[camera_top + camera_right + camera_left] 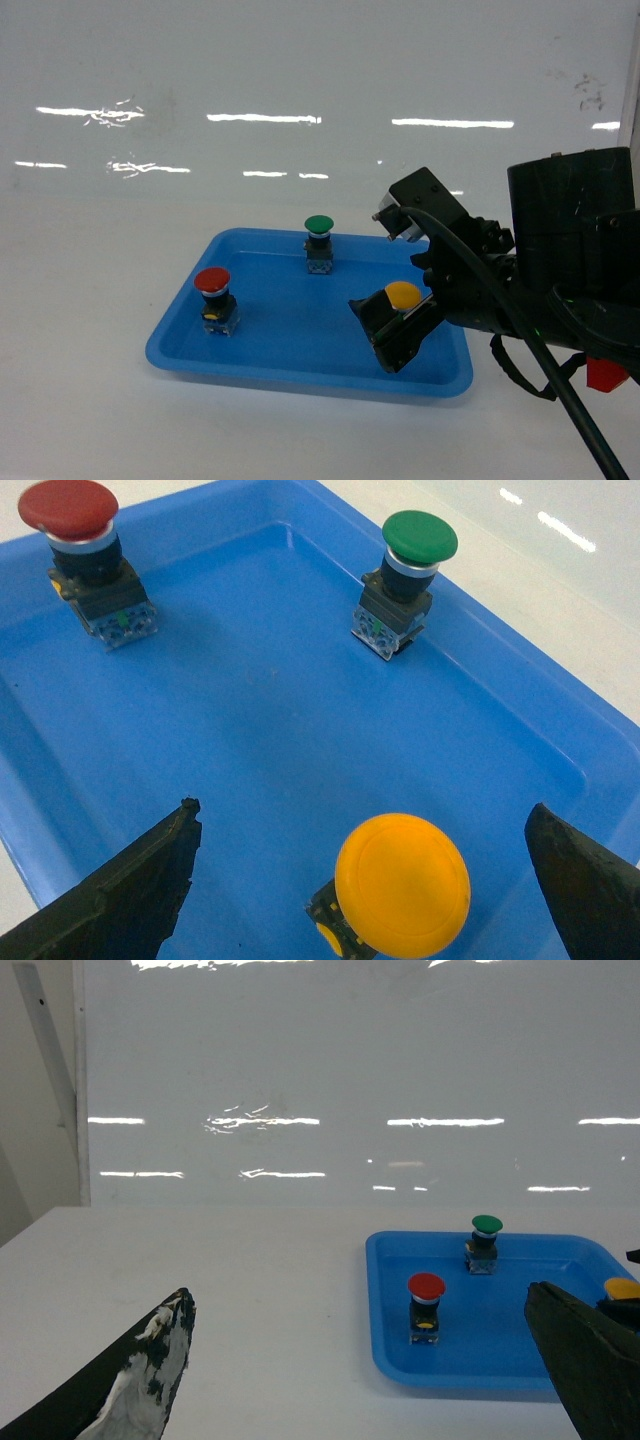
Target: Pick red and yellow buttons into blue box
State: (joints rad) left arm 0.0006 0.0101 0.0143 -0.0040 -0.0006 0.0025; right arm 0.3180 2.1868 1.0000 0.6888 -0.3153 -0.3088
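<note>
**R fingers astride yellow button, not gripping**

Nearest in head view: R arm (560, 290), black, w/ cable, reaching in from right over tray's near-right corner. R gripper (365, 880) spread wide, released; yellow button (402, 883) sits between the two fingers (140, 890) w/ clear gaps both sides, touching neither. Cap up, black base under it, resting on tray floor near the front-right corner. In head view yellow cap (403, 294) partly hidden behind one dark finger.

L gripper (370, 1380) high over bare bench (230, 1290), left of tray and apart from it. Fingers (130, 1380) splayed wide, nothing between them; one worn, w/ white scuffing.

Tray (290, 365): shallow, blue, low sloping edges, lying flat on white bench. Three buttons in it, all upright, well apart from each other.

Red button (213, 297) toward tray's left side, mid-depth; red cap on black-and-clear base w/ small yellow mark on front. Free of both grippers.

Green button (318, 243) farthest back, near rear edge, about centre; green cap, black collar, clear base. Untouched.

Beyond tray: more white bench, then glossy white wall (300, 90) w/ streaks of reflected lights.

Blue box is the tray, seen in every view. Red and yellow both in tray.
</note>
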